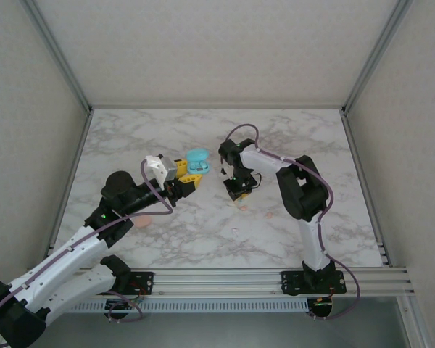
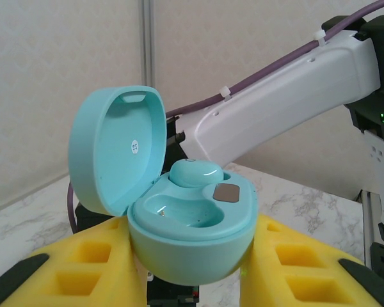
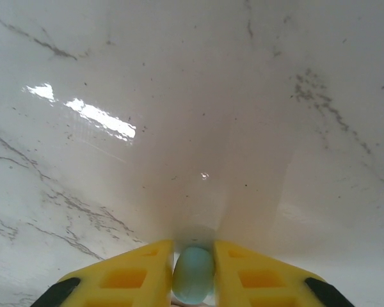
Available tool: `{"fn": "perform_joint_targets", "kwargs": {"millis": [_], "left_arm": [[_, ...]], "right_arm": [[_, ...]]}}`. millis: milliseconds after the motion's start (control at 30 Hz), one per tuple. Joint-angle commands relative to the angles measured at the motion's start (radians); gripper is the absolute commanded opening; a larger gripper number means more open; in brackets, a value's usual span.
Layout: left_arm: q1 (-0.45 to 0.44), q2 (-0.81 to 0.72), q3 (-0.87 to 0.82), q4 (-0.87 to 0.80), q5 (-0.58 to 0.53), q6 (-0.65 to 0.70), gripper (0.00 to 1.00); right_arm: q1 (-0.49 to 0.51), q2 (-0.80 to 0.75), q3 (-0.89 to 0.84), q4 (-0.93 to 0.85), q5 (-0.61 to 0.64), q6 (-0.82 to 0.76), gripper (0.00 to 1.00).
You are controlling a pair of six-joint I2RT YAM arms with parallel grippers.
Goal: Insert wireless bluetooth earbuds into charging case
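My left gripper is shut on the teal charging case, yellow fingers pressed to both its sides. The case's lid stands open. One teal earbud sits in the far socket, and the near socket is bare. From above, the case is held mid-table in the left gripper. My right gripper is shut on a second teal earbud, low over the marble. In the top view the right gripper points down just right of the case.
Small pinkish marks show on the marble just in front of the right gripper. A pinkish object peeks out beside the left arm. The right arm's white link crosses behind the held case. Enclosure walls bound the table.
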Motion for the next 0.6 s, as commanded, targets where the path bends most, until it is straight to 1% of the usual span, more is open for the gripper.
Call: {"fn": "perform_joint_targets", "kwargs": {"millis": [0, 100, 233, 433, 567], "left_arm": [[-0.008, -0.005, 0.011, 0.009, -0.017, 0.002, 0.3], [-0.008, -0.001, 0.003, 0.011, -0.024, 0.006, 0.29], [-0.008, 0.011, -0.005, 0.025, -0.031, 0.01, 0.29], [-0.008, 0.05, -0.005, 0.049, -0.029, 0.028, 0.29], [-0.008, 0.078, -0.005, 0.069, -0.027, 0.034, 0.29]], "right_arm": [[-0.003, -0.106, -0.028, 0.016, -0.024, 0.067, 0.22], [-0.027, -0.205, -0.081, 0.059, -0.086, 0.129, 0.22], [-0.063, -0.372, -0.148, 0.123, -0.216, 0.221, 0.22], [-0.1, -0.595, -0.175, 0.176, -0.386, 0.331, 0.22], [-0.107, -0.693, -0.181, 0.217, -0.475, 0.393, 0.22]]}}
